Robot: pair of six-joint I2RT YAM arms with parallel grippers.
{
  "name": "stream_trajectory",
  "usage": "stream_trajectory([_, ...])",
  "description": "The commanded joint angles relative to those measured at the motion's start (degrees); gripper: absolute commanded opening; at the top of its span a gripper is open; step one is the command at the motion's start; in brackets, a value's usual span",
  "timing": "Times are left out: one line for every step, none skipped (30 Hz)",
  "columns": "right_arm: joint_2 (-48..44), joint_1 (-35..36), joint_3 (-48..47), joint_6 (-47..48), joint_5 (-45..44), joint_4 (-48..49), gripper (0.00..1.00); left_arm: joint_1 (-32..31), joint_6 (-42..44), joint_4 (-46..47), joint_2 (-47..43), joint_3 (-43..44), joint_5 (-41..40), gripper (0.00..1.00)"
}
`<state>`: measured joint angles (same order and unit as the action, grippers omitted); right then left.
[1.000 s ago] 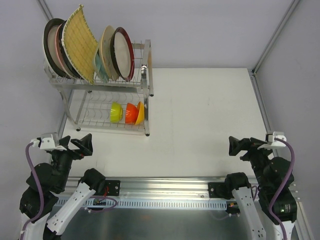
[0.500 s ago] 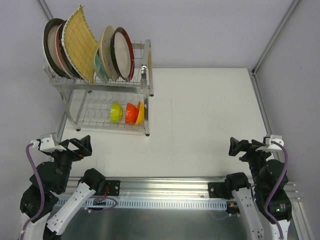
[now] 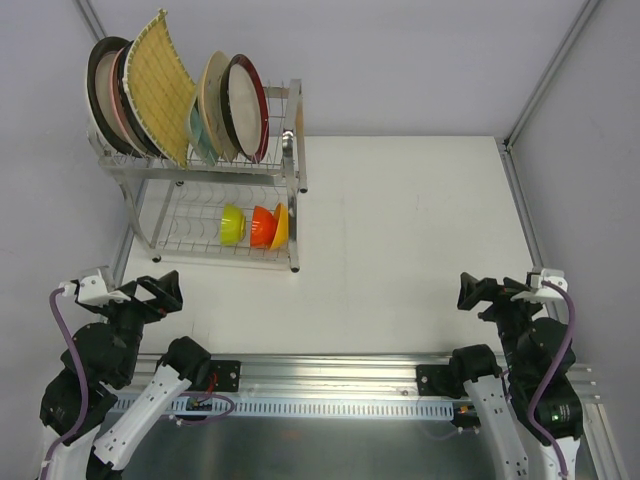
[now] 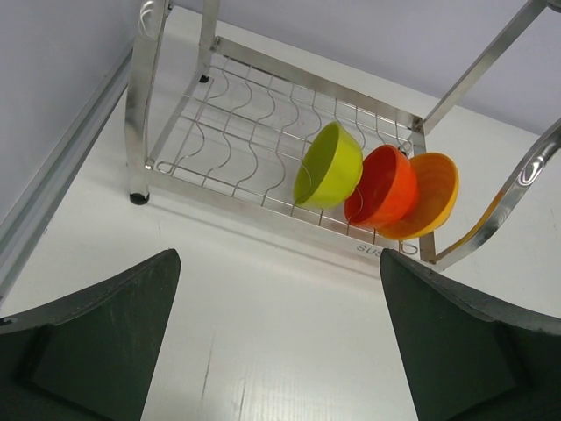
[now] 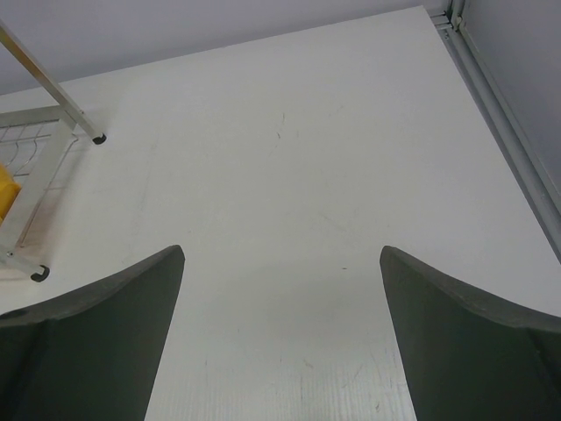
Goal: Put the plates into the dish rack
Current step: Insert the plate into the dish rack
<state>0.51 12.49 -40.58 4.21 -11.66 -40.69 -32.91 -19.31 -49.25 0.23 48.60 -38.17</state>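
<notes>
white table between grey walls, dish rack at far-left corner.

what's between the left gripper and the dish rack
Only bare white table lies between the left gripper and the dish rack; the left wrist view shows it.

Lighting: bright, even and diffuse in all three views. The white table reads close to overexposure from above; fine scuffs on it are legible in the wrist views.

Shadows: soft and faint, with a pale one under the dish rack.

Glare: small glints on its chrome tubing.

Focus: rack wire and bowls sharp. The fingers of the left gripper and right gripper are dark and slightly soft.
</notes>
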Motion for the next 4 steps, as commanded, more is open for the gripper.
stream_trajectory([-2.3, 0.4, 0.1, 0.9, -1.3, 2.5, 1.0, 0.3, -1.1, 0.1, -9.6, 0.0, -1.7, 0.99])
stream_trajectory([-2.4, 0.5, 0.1, 0.9, -1.3, 2.5, 1.0, 0.3, -1.1, 0.2, -9.6, 0.0, -1.7, 0.99])
stream_trajectory([-2.4, 0.4, 0.1, 0.9, -1.3, 2.5, 0.99, 0.3, -1.1, 0.2, -9.6, 0.1, -1.8, 0.99])
stream_trajectory([-2.4, 0.4, 0.1, 0.8, -1.5, 2.6, 1.0, 0.3, -1.2, 0.2, -9.6, 0.1, -1.9, 0.99])
